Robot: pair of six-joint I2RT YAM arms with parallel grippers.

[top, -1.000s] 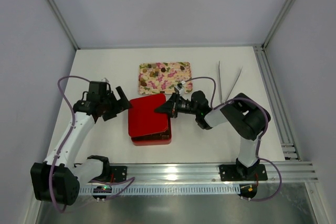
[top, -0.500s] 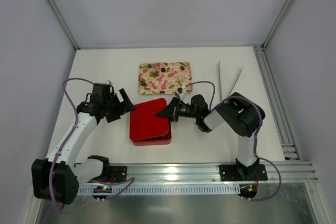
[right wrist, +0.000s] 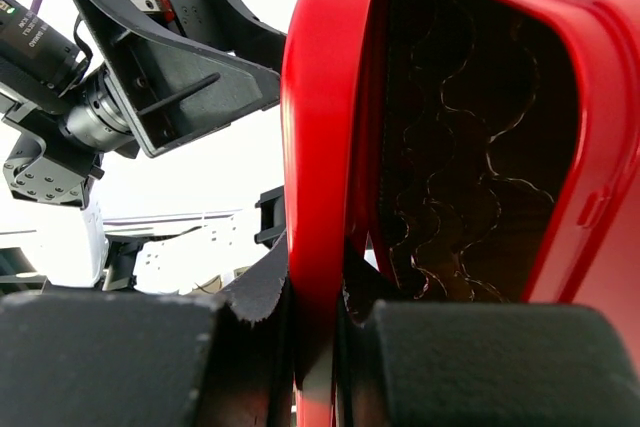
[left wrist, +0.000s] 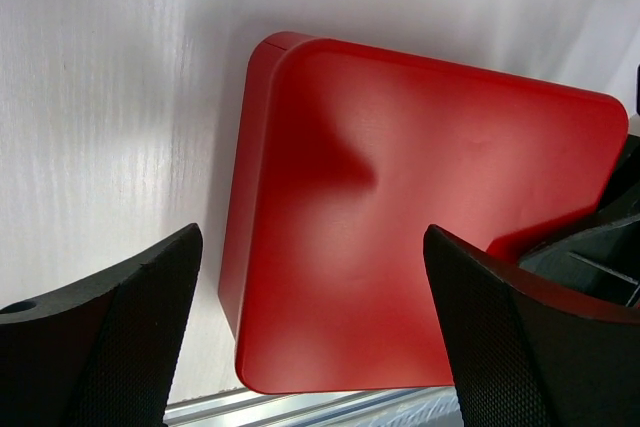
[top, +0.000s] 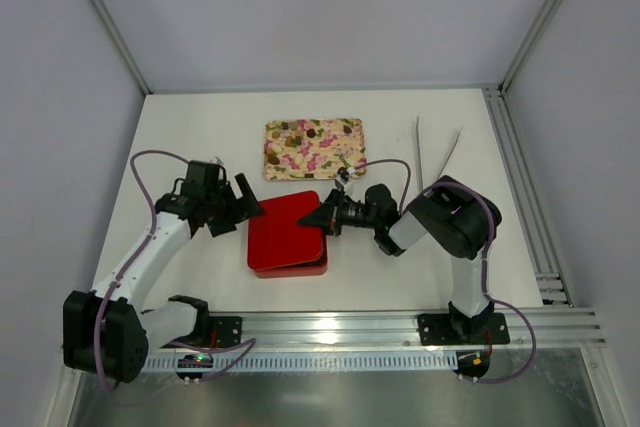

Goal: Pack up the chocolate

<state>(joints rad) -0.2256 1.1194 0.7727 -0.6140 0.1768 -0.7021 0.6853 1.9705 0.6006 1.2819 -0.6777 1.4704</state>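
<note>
The chocolate is in the red box, under the lid; the floral tray lies at the back of the table. In front of the tray stands the red box. Its red lid lies over it, slightly askew. My right gripper is shut on the lid's right rim. The wrist view also shows the box's brown insert under the lid. My left gripper stands open at the lid's left edge, its fingers apart above the lid and touching nothing.
Two thin metal rods lie at the back right. An aluminium rail runs along the near edge of the table. Grey walls close in the white table on three sides.
The lid has come down and shifted over the box with my right gripper holding it. My left gripper has moved right, up to the lid's left edge.
</note>
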